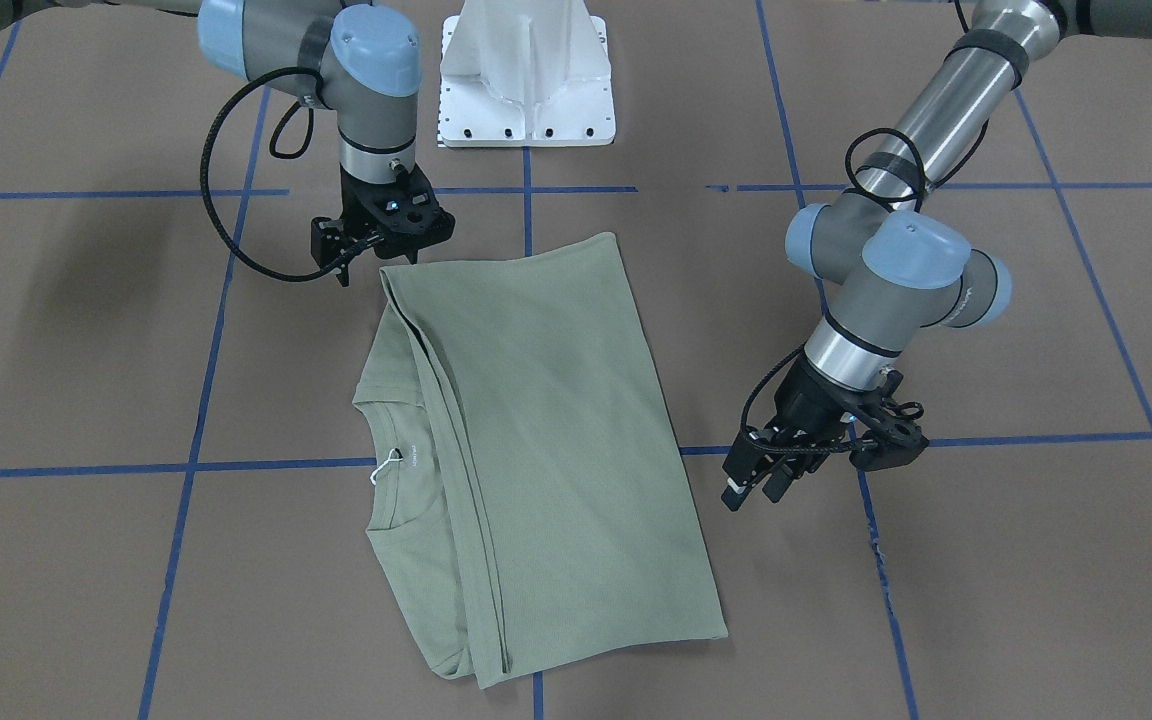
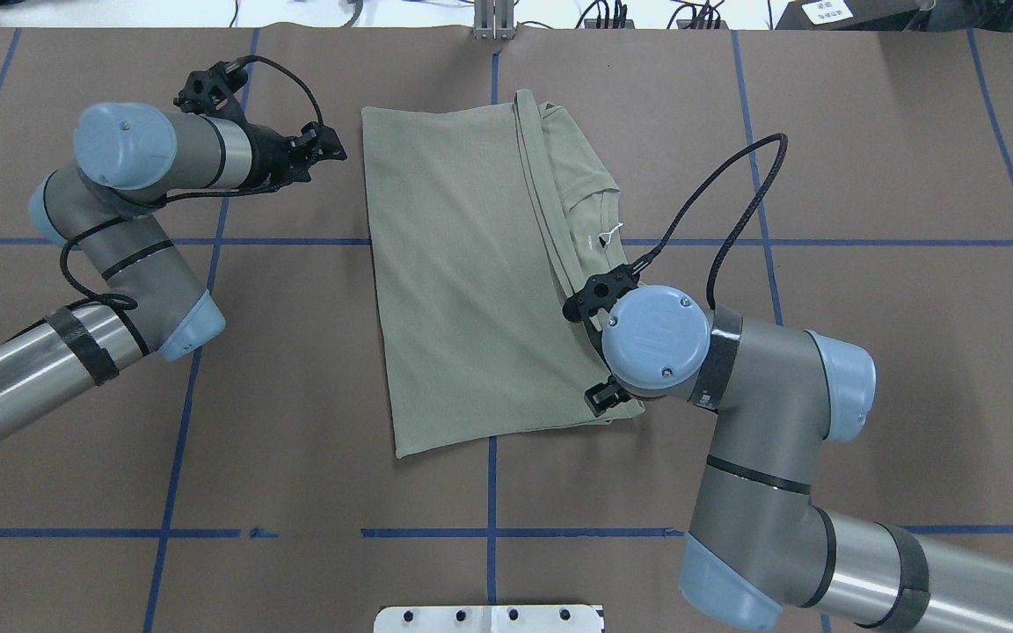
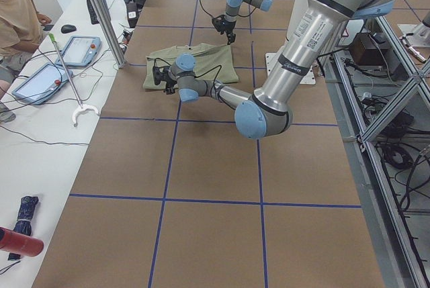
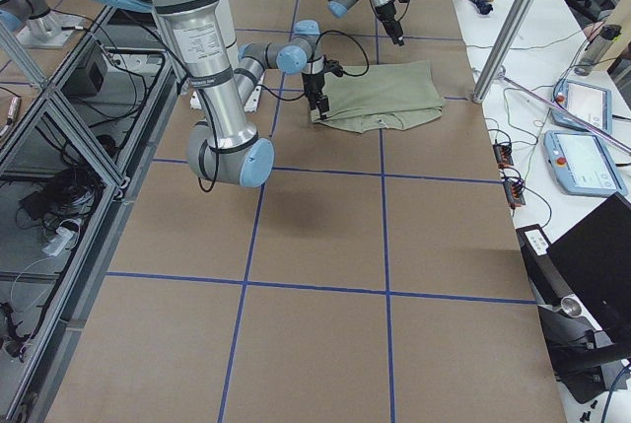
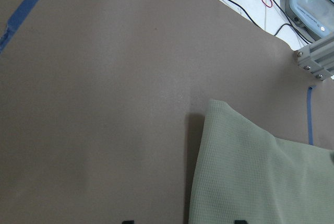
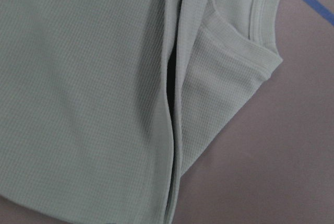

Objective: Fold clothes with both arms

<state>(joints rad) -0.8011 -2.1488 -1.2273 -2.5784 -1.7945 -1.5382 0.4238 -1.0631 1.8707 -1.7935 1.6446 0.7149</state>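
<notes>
Beneath the right gripper (image 1: 398, 240) lies a corner of the sage-green knit shirt (image 1: 556, 430), flat on the brown table (image 1: 986, 560); this gripper is spread. The left gripper (image 1: 758, 488) hangs just beside the shirt's opposite long edge, fingers spread, holding nothing.

Progress, as judged: the garment is folded lengthwise into an oblong, with its ribbed collar (image 1: 376, 415) exposed along one side. A crosswise fold appears outstanding.

Count: one shirt, one white neck tag (image 1: 383, 466), two arms, two grippers.

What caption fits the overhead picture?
A left arm and right arm hover beside a folded green shirt.
</notes>
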